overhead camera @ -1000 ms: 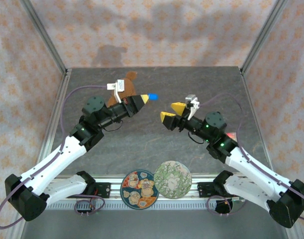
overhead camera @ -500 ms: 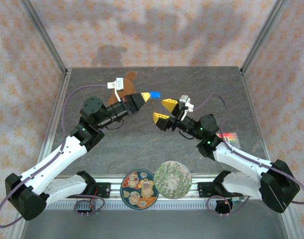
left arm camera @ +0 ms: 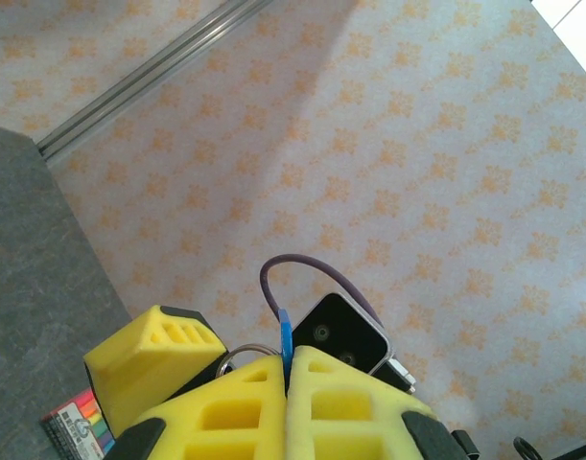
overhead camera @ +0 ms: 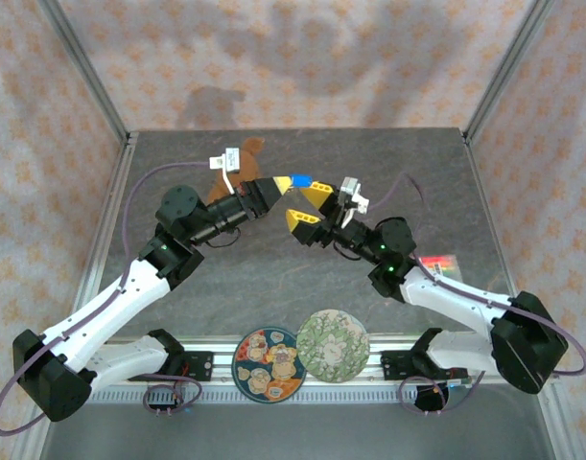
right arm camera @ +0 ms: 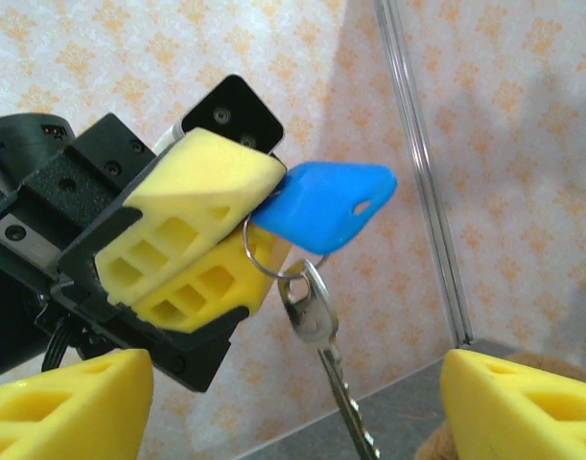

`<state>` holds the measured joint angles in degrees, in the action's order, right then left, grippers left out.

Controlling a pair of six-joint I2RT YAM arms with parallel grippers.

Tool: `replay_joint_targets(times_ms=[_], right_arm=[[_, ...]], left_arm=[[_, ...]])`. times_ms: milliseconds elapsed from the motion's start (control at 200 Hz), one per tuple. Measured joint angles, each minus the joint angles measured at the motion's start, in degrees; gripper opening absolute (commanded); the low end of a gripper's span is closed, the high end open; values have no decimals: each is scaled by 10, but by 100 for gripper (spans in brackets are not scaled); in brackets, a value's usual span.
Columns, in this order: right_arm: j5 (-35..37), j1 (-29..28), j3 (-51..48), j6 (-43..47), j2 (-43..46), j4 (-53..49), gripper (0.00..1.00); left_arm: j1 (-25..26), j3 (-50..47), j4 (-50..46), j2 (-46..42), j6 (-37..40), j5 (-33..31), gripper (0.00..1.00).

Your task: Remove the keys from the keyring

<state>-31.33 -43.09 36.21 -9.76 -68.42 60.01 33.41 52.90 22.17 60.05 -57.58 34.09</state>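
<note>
Top view: the left gripper [overhead camera: 273, 195] is raised above the grey table [overhead camera: 273, 287]. Its yellow fingers are pressed together on a blue key tag [overhead camera: 299, 180]. The right gripper [overhead camera: 304, 205] sits just right of the tag with its fingers spread, one finger close beside the tag and the other below it. A brown plush toy [overhead camera: 245, 153] lies behind and left of the tag. Two round patterned discs [overhead camera: 269, 362] rest well below it, by the arm bases.

Left wrist view: the blue tag shows edge-on, pinched between the closed yellow pads [left arm camera: 254, 412]. A thin wire keyring [left arm camera: 237, 356] curves just left of the tag.

Right wrist view: the keyring hangs directly under the tag, and a silver key [right arm camera: 316, 316] dangles from it, blade pointing down. The right gripper's two fingers stand wide apart to either side below the tag, touching nothing.

Likely risks: the key hangs loose, so a closing finger may knock it aside and miss. Only the tag is clamped, so a hard pull on the key could drag the tag free. The two grippers are crowded near the tag and could collide.
</note>
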Motion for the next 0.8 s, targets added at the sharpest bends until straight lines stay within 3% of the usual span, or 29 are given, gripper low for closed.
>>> replay_joint_targets(times_ms=[185, 290, 365, 636, 731, 801], right_arm=[[0, 0, 14, -8, -22, 15, 56], [0, -2, 15, -11, -26, 18, 42], [0, -3, 19, -13, -26, 19, 39], [0, -3, 27, -19, -26, 24, 32], [0, -3, 31, -21, -28, 24, 41], [0, -3, 35, -24, -30, 24, 42]], left_arm=[[0, 0, 4, 0, -1, 0, 0], [0, 0, 6, 0, -6, 0, 0], [0, 0, 9, 0, -9, 0, 0], [0, 0, 18, 0, -11, 0, 0], [0, 0, 21, 0, -12, 0, 0], [0, 0, 26, 0, -16, 0, 0]])
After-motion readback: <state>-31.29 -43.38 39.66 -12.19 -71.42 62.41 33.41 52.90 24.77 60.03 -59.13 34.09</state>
